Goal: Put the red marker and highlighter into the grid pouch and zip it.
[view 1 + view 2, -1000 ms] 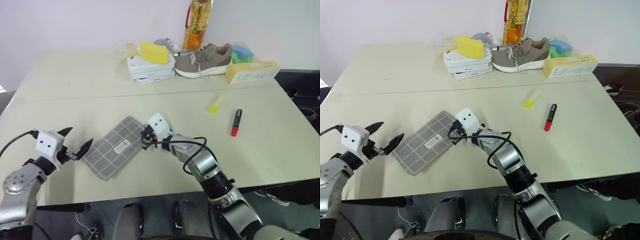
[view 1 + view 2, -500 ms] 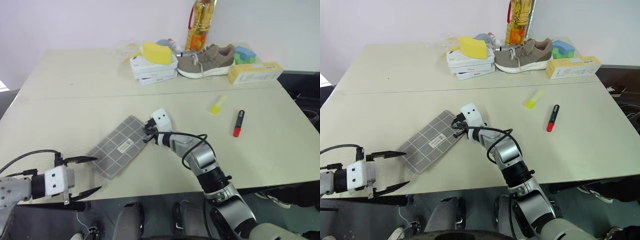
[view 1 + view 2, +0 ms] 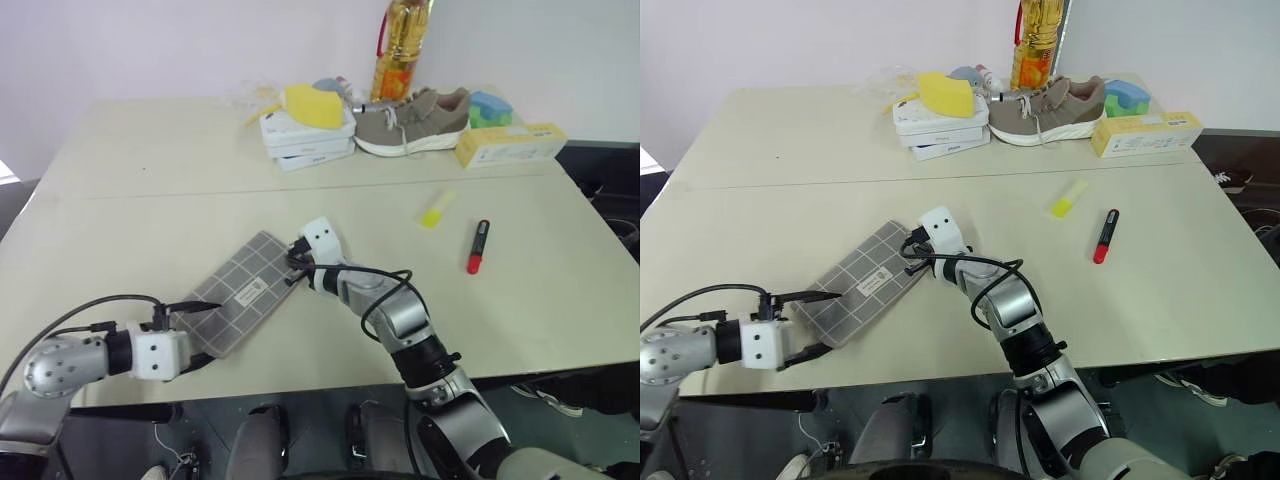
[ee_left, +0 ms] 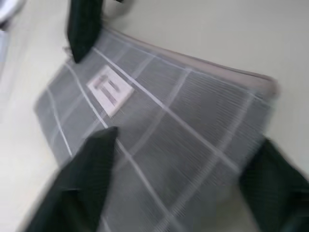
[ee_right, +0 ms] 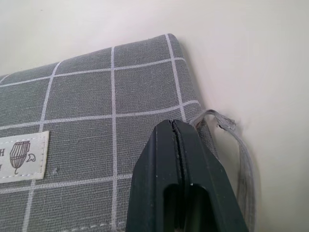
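We work at a pale beige table [image 3: 150, 190] set against a plain light wall. Along its far edge stand a stack of white boxes [image 3: 306, 138] with a yellow sponge-like lump [image 3: 310, 105] on top, a tan sneaker [image 3: 412, 118], a bottle of yellow liquid [image 3: 398, 45], a long pale-yellow box [image 3: 510, 145] and a blue-green item [image 3: 489, 106] behind it.

The grid pouch [image 3: 240, 294] lies flat near the table's front edge, label up. The highlighter [image 3: 435, 210] and the red marker [image 3: 475, 246] lie well apart from the pouch, to the right, near each other and untouched.

Our left claw [image 3: 197, 333] stands partly open at the pouch's near-left corner: one finger lies over the fabric, the other sits off its edge. In the left wrist view the fingers [image 4: 87, 169] straddle that corner; we cannot tell whether they touch it.

Our right claw [image 5: 175, 133] is fully closed at the pouch's far end. Its tips sit on the edge by a translucent loop [image 5: 236, 145]. What the tips pinch is hidden beneath them.
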`<action>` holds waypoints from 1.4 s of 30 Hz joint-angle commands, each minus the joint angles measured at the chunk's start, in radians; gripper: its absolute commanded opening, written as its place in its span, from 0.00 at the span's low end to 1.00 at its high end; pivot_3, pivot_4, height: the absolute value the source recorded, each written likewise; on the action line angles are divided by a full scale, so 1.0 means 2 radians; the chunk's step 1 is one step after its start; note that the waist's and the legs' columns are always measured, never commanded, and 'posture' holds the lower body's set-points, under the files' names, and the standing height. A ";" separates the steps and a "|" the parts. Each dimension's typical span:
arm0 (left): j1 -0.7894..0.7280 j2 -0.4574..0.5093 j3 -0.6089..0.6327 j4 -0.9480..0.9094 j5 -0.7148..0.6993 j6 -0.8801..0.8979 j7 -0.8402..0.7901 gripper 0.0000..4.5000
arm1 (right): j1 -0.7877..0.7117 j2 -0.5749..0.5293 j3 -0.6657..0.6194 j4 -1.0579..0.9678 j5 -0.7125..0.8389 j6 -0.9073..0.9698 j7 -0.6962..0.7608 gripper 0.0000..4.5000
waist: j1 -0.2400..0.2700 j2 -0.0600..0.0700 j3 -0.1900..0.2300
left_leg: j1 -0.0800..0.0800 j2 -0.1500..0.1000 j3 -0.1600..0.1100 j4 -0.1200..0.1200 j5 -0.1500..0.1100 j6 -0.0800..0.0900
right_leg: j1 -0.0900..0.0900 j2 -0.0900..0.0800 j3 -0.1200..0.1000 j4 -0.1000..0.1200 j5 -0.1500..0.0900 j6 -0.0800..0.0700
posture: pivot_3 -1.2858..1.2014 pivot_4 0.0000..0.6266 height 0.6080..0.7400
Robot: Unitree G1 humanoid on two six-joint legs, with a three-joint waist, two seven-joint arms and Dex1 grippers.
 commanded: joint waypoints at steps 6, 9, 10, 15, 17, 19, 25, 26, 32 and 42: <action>-0.020 -0.016 -0.005 0.007 0.024 -0.008 0.078 0.01 | 0.012 -0.012 -0.002 0.011 -0.023 0.005 -0.014 0.00 | 0.000 0.000 0.000 | 0.000 0.000 0.000 0.000 0.000 0.000 | 0.000 0.000 0.000 0.000 0.000 0.000 | 0.52 0.24 1.00; -0.015 -0.034 -0.011 -0.007 -0.005 0.028 0.084 0.01 | 0.013 -0.018 -0.002 0.005 -0.031 -0.008 -0.015 0.00 | 0.001 0.000 0.000 | 0.000 0.000 0.000 0.000 0.000 0.000 | 0.000 -0.001 0.000 0.000 0.000 0.000 | 0.52 0.24 1.00; -0.014 -0.042 -0.013 -0.014 -0.020 0.040 0.083 0.01 | 0.014 -0.024 -0.001 -0.004 -0.037 -0.020 -0.016 0.00 | 0.002 0.000 0.000 | 0.000 0.000 0.000 0.000 0.000 0.000 | 0.000 -0.001 0.000 0.000 0.000 0.000 | 0.52 0.24 1.00; -0.038 -0.068 -0.027 -0.015 -0.027 0.054 0.096 0.00 | 0.033 -0.064 -0.043 -0.098 -0.009 -0.034 0.014 0.12 | 0.010 0.000 0.001 | -0.001 -0.001 0.001 0.000 0.000 0.000 | -0.001 -0.002 0.000 0.000 0.000 0.000 | 0.52 0.24 1.00; -0.051 -0.076 -0.037 -0.010 -0.025 0.053 0.099 0.00 | 0.043 -0.089 -0.055 -0.130 -0.005 -0.024 0.024 0.31 | 0.011 0.000 0.001 | -0.001 -0.001 0.001 0.000 0.000 0.000 | -0.001 -0.001 0.000 0.000 0.000 0.001 | 0.52 0.24 1.00; -0.070 -0.085 -0.054 -0.001 -0.014 0.044 0.100 0.00 | 0.053 -0.116 -0.086 -0.161 0.005 -0.012 0.029 0.52 | 0.010 0.000 0.001 | -0.002 -0.001 0.001 0.000 0.000 0.000 | -0.001 -0.001 0.000 0.000 0.000 0.001 | 0.52 0.24 1.00; -0.113 -0.110 -0.085 0.023 -0.001 0.033 0.115 0.00 | 0.088 -0.179 -0.136 -0.236 0.032 0.030 0.052 1.00 | 0.010 0.000 0.001 | -0.003 0.000 0.003 0.000 0.000 0.000 | -0.003 0.001 0.000 0.000 0.000 0.001 | 0.52 0.24 1.00; -0.117 -0.112 -0.089 0.027 -0.001 0.032 0.115 0.00 | 0.096 -0.193 -0.126 -0.246 0.029 0.029 0.060 1.00 | 0.010 0.000 0.001 | -0.003 0.000 0.003 0.000 0.000 0.000 | -0.003 0.001 0.000 0.000 0.000 0.001 | 0.52 0.24 1.00; -0.126 -0.112 -0.101 0.039 -0.002 0.020 0.116 0.00 | 0.111 -0.213 -0.093 -0.264 0.021 0.027 0.069 1.00 | 0.005 0.000 0.001 | -0.003 0.000 0.002 0.000 0.000 0.000 | -0.003 0.002 0.000 0.000 0.000 0.000 | 0.52 0.24 1.00; -0.124 -0.114 -0.100 0.039 -0.007 0.014 0.122 0.00 | 0.090 -0.197 -0.074 -0.211 -0.001 0.014 0.049 1.00 | 0.005 0.000 0.001 | -0.003 0.000 0.002 0.000 0.000 0.000 | -0.003 0.002 0.000 0.000 0.000 0.001 | 0.52 0.24 1.00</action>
